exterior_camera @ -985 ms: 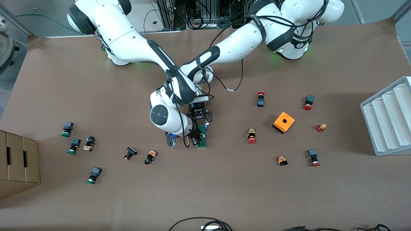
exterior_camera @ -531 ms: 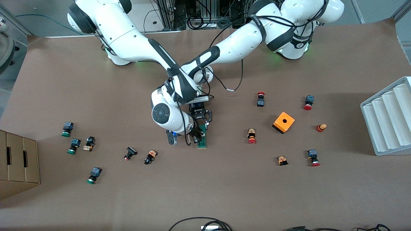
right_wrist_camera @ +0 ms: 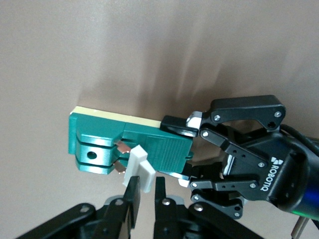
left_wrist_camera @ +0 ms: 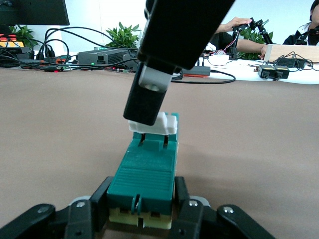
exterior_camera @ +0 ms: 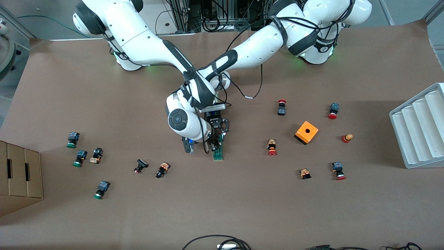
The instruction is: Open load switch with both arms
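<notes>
The load switch is a dark-green block lying on the brown table near its middle. My left gripper is shut on the end of the switch that lies farther from the front camera. In the left wrist view the switch sits clamped between the black fingers of the left gripper. My right gripper reaches in from the right arm's side. In the right wrist view the right gripper is shut on the white tab, which stands raised off the switch with copper contacts showing beneath it.
Small push buttons lie scattered on both sides, the nearest being one toward the right arm's end and one toward the left arm's end. An orange cube, a white ribbed tray and a cardboard box stand farther out.
The right arm's wrist has shifted slightly toward the left arm's end and away from the front camera, its gripper still on the tab. The left gripper and the switch body have stayed put.
</notes>
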